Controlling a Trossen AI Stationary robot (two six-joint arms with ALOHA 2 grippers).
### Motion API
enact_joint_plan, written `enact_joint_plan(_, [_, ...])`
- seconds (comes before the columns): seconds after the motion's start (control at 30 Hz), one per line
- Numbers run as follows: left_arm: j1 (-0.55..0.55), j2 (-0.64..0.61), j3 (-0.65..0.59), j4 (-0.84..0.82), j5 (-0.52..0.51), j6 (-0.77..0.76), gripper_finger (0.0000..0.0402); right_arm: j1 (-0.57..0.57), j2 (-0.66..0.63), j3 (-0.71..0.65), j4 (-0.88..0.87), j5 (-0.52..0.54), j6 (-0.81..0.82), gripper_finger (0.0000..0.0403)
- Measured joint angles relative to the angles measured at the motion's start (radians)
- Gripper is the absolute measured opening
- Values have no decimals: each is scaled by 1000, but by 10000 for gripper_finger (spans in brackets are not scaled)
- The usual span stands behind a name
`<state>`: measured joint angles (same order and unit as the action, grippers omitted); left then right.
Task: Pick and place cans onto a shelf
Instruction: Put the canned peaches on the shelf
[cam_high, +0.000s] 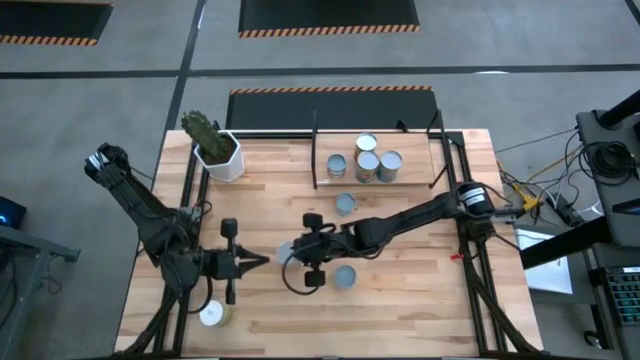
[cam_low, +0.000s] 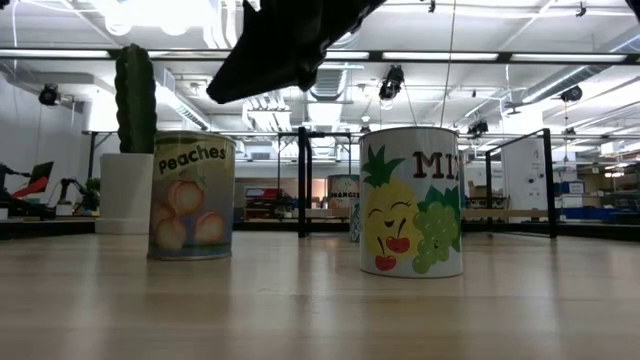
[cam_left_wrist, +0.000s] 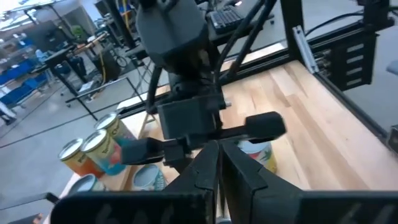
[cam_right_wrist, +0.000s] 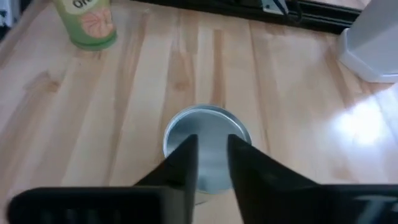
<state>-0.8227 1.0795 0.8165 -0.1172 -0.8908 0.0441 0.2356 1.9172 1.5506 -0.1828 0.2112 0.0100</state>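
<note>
I see my right gripper (cam_right_wrist: 211, 152) hovering mid-frame over a silver-topped can (cam_right_wrist: 207, 134), jaws narrowly parted (left gripper (cam_high: 262, 262) shut, lower left).

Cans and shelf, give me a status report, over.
Left gripper shut, empty, idle mid-table. Right gripper slightly open above a silver-topped can, not gripping. Four cans on the shelf. Nothing in the way.
</note>
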Motion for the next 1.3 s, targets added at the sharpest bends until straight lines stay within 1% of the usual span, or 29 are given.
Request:
enact_joint_plan(0.1, [1,-1,0,-2,-11,0,0,0,18,16,1,-9,37,132])
enact_joint_plan(0.27, [1,-1,0,-2,-17,0,0,0,48,35,2,-7,85,242])
enact_joint_plan(0.37, [1,-1,0,-1,-17,0,0,0,63,35,7,-2,87,304])
enact_joint_plan(0.47, [1,-1,0,-1,-17,0,0,0,66,34,2,-2,77,353])
enact_joint_plan(0.53, [1,-1,0,-1,-17,0,0,0,66,34,5,-2,70,371])
enact_joint_plan(0.63, [1,-1,0,-1,-17,0,0,0,66,33,0,-2,68,380])
enact_joint_plan(0.8, [1,-1,0,-1,-17,0,0,-2,76,23,2,-2,66,381])
enact_joint_plan(1.03, [2,-1,0,0,-18,3,0,-3,141,23,21,-4,22,379])
enact_joint_plan(1.13, [3,0,0,2,-20,3,0,-3,149,27,21,-6,15,369])
enact_joint_plan(1.3, [6,0,0,5,-20,3,0,-5,135,29,25,-9,15,331])
